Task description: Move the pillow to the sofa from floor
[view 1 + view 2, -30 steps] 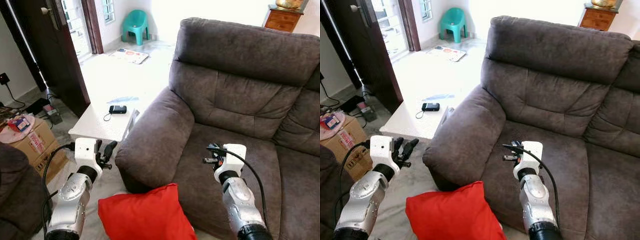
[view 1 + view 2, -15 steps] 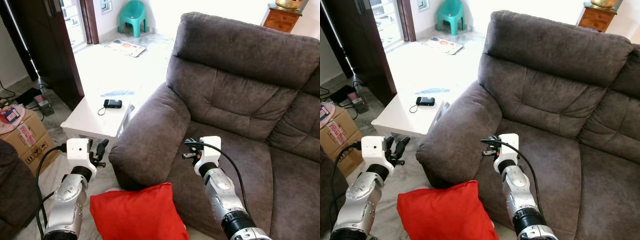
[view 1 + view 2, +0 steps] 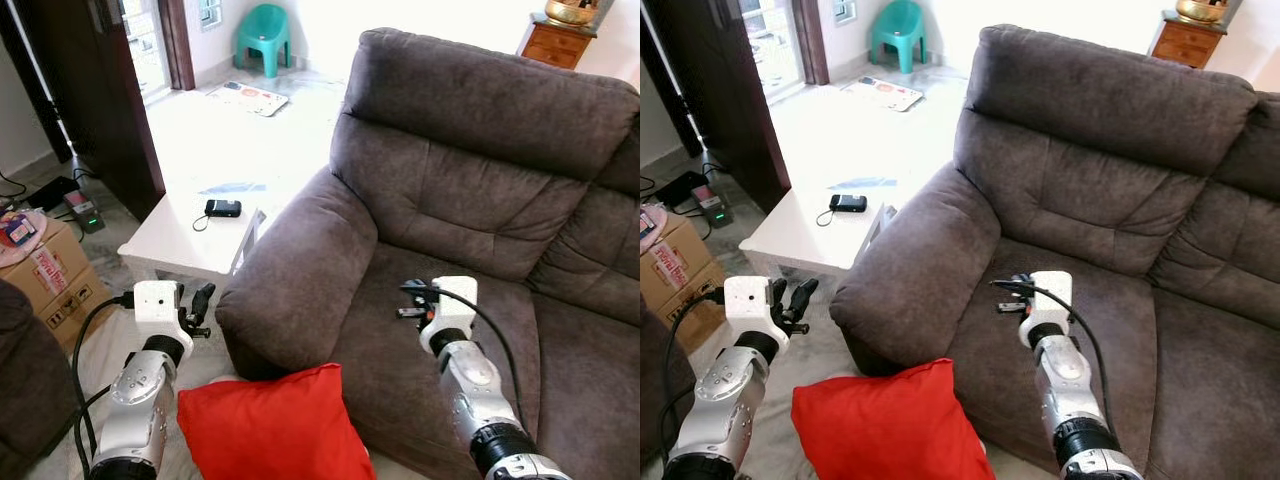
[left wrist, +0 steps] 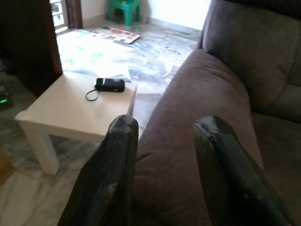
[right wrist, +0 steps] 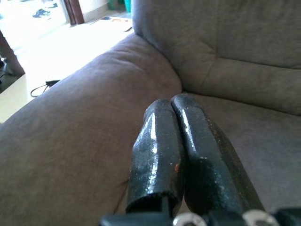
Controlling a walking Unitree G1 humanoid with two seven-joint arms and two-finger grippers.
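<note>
Pillow (image 3: 275, 425) on floor below both claws, left claw (image 4: 165, 155) spread, right claw (image 5: 181, 155) pressed together over sofa (image 3: 480, 170)

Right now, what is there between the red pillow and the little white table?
In the left eye view, the left gripper hangs between the pillow and the table, over pale floor. The sofa armrest lies beside that gap.

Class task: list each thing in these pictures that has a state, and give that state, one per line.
Red pillow: on the floor, against the sofa front, not held.
Left gripper: fingers open, empty.
Right gripper: fingers shut, empty, over the sofa seat.
Black device: lying flat on the white side table.
</note>
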